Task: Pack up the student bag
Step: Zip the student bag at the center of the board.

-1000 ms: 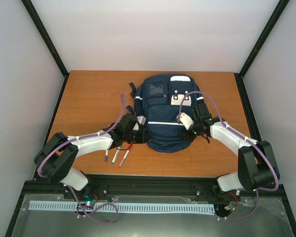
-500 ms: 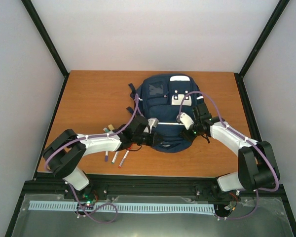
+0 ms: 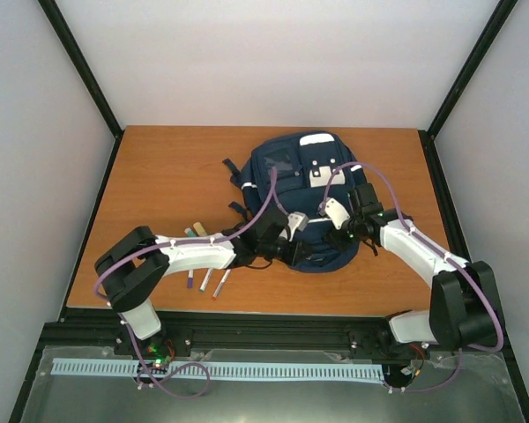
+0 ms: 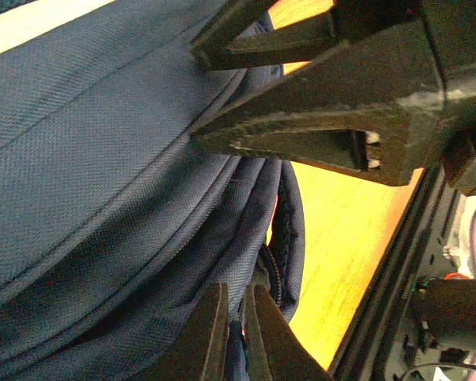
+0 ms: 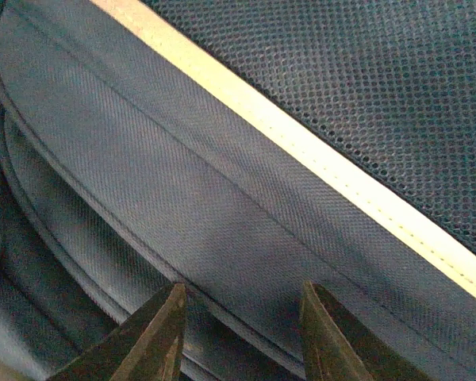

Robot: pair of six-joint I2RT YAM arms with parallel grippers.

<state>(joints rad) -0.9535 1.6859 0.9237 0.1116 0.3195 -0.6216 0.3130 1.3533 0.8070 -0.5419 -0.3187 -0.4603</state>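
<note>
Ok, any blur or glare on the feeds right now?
Top external: evenly lit, student bag sharp, no glare. Left wrist: fabric slightly soft up close, table strip glowing bright orange. Right wrist: weave crisp, own fingertips dark and slightly blurred.

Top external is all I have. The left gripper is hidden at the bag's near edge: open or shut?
Observer: In the left wrist view the left gripper is shut, with its tips at the zip seam on the student bag. I can't tell whether it pinches anything.
Operator: Right gripper?
Observer: The right wrist view shows the right gripper with its fingers apart over flat fabric. No fold is visibly caught between them.
Operator: Which part of the bag?
Observer: Beside the white stripe, with a mesh panel on the stripe's far side.
</note>
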